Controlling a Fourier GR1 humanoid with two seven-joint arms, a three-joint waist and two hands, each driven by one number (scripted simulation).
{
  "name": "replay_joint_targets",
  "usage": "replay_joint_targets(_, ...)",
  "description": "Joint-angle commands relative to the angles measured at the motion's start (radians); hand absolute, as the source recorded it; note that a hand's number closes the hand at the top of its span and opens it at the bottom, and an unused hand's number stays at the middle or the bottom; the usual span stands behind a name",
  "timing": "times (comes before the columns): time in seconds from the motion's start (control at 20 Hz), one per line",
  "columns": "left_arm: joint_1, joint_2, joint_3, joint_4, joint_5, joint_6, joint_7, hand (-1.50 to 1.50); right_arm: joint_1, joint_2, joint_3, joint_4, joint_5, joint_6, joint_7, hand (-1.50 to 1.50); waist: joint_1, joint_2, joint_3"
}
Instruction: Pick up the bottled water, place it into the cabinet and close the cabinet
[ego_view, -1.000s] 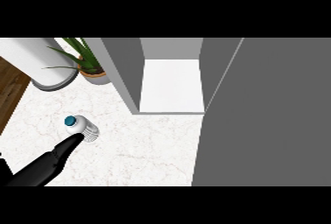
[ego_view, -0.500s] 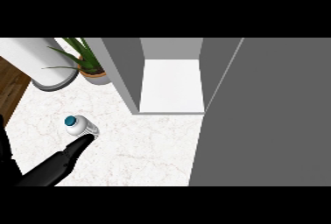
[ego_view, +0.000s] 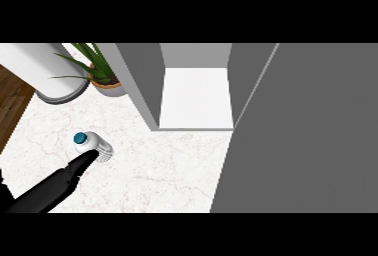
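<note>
Left hand stretches up from lower left, fingers straight.

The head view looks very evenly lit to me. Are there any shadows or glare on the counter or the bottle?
Head view: flat, even light, no glare on the marble counter; no clear shadow under the bottled water or the left hand; the cabinet shows plain grey walls and a brighter white floor.

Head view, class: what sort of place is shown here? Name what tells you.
Most likely a kitchen counter. A pale marble-patterned countertop carries a bottled water, an open grey cabinet stands on it, and a potted plant sits at the back. The left hand reaches the bottle.
</note>
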Motion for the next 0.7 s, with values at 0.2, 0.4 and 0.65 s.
replay_joint_targets(0.2,0.066,0.032,0.066,-0.005,0.114,0.009,-0.081,-1.5,0.048,-0.074,0.1,-0.118,0.178,-0.039,0.036,-1.5,-0.007,-0.002,-0.001)
replay_joint_targets(0.4,0.04,0.016,0.08,0.12,0.189,0.043,-0.183,-1.5,-0.005,-0.088,0.037,-0.113,0.119,-0.045,0.06,-1.5,-0.006,0.003,-0.001)
replay_joint_targets(0.65,0.022,-0.019,0.07,0.196,0.17,0.067,-0.222,-1.5,0.01,-0.118,0.051,-0.11,0.126,-0.071,0.031,-1.5,-0.01,0.003,0.0)
